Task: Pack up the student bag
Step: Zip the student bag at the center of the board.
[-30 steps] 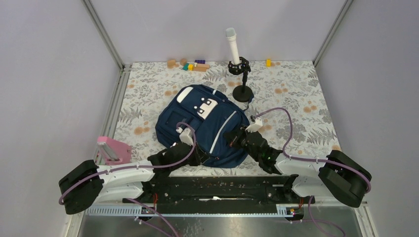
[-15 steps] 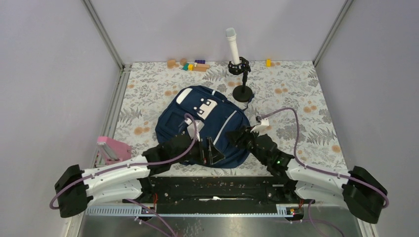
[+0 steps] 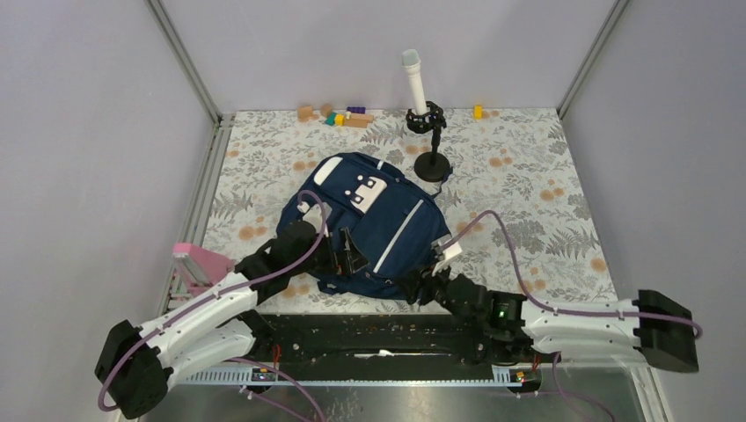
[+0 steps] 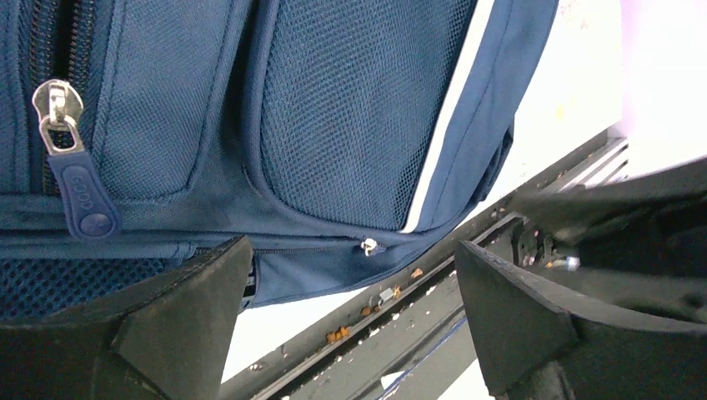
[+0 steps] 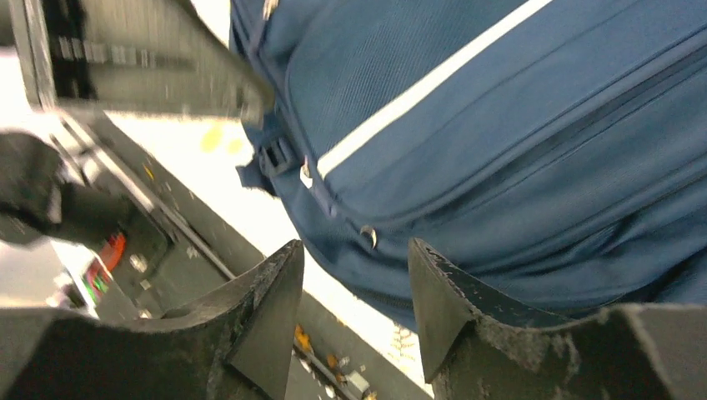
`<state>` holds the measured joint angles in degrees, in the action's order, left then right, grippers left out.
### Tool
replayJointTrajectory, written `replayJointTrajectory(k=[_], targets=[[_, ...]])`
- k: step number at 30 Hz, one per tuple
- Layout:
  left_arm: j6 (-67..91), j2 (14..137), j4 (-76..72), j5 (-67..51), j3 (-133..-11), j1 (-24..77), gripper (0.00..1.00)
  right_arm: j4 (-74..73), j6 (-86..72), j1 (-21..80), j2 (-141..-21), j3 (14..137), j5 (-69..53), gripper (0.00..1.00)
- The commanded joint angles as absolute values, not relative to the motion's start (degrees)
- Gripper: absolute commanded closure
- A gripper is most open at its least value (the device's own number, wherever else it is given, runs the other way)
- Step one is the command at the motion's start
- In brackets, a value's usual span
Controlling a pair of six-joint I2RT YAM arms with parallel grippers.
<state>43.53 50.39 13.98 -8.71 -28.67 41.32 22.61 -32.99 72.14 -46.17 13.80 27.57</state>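
The student bag (image 3: pixel 369 220) is a navy backpack with white trim and lies flat in the middle of the floral mat. My left gripper (image 3: pixel 348 250) hovers over its near left part, jaws wide open and empty. In the left wrist view the bag (image 4: pixel 358 125) fills the top, with a blue zipper pull (image 4: pixel 71 158) at the left, and my left gripper (image 4: pixel 354 292) frames the bag's near edge. My right gripper (image 3: pixel 420 286) is at the bag's near right edge, open and empty. The right wrist view shows the bag (image 5: pixel 500 150) beyond my right gripper (image 5: pixel 354 283).
A pink object (image 3: pixel 201 264) sits at the mat's left edge beside the left arm. A white tube on a black stand (image 3: pixel 426 119) rises behind the bag. Coloured blocks (image 3: pixel 343 116) and a yellow block (image 3: pixel 478 112) lie along the back. A black rail (image 3: pixel 387 330) runs along the near edge.
Both grippers were shut at the bag's near part and have opened. The left one shifted slightly left over the bag. The right one drew back toward the near edge.
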Motion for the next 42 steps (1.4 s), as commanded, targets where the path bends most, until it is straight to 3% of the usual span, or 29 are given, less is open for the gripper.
replayJointTrajectory(k=[1, 6, 16, 21, 27, 31, 37, 42], targets=[[46.2, 50.7, 4.6, -8.5, -26.0, 39.9, 0.09, 25.6, -28.9, 80.3, -54.0, 18.4, 36.6, 0.45], [48.7, 54.0, -2.4, -10.4, -24.3, 38.1, 0.28, 24.8, -25.2, 83.7, -64.8, 25.8, 38.3, 0.47], [52.4, 58.6, -10.0, -11.8, -21.0, 37.9, 0.48, 22.8, -27.1, 84.0, -73.7, 30.8, 38.5, 0.52], [54.5, 60.5, -14.0, -12.6, -20.5, 37.9, 0.77, 17.7, -25.7, 84.5, -76.6, 34.6, 41.3, 0.54], [55.0, 59.5, -14.3, -12.6, -21.1, 37.9, 0.97, 6.6, -27.5, 85.0, -81.5, 41.6, 45.1, 0.57], [54.7, 58.2, -13.4, -12.4, -21.4, 37.8, 1.00, 1.6, -28.1, 84.9, -81.5, 43.4, 46.3, 0.57], [54.8, 57.5, -13.1, -12.8, -22.0, 37.8, 1.00, -6.5, -37.3, 83.7, -79.3, 45.5, 39.7, 0.65], [54.6, 57.2, -13.1, -13.3, -22.5, 37.9, 1.00, -7.9, -43.5, 83.6, -78.2, 46.3, 38.5, 0.61]])
